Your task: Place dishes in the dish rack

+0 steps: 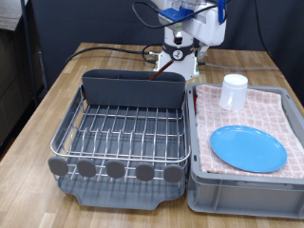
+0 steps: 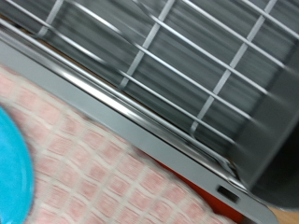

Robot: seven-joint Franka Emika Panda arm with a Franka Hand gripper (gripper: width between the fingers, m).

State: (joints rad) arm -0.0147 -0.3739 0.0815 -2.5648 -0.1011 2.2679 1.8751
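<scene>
The dish rack [image 1: 119,133] is a silver wire grid on a dark grey tray, with a grey caddy at its back and round grey discs in front. It holds no dishes. The round light-blue plate [image 1: 247,148] lies flat on the pink checked cloth in the grey bin [image 1: 242,185], to the exterior view's right of the rack. The small white cup [image 1: 233,91] stands upside down behind the plate. The blurred wrist view shows the rack wires [image 2: 187,65], the bin's rim [image 2: 140,121] and an edge of the plate [image 2: 11,182]. The gripper's fingers show in neither view. I cannot make out the wooden spoon.
The robot's base and arm [image 1: 185,43] stand behind the rack at the exterior view's top, with red and black cables. The rack and the bin sit side by side on a wooden table [image 1: 57,95]. A thin reddish sliver [image 2: 182,179] shows by the bin's rim.
</scene>
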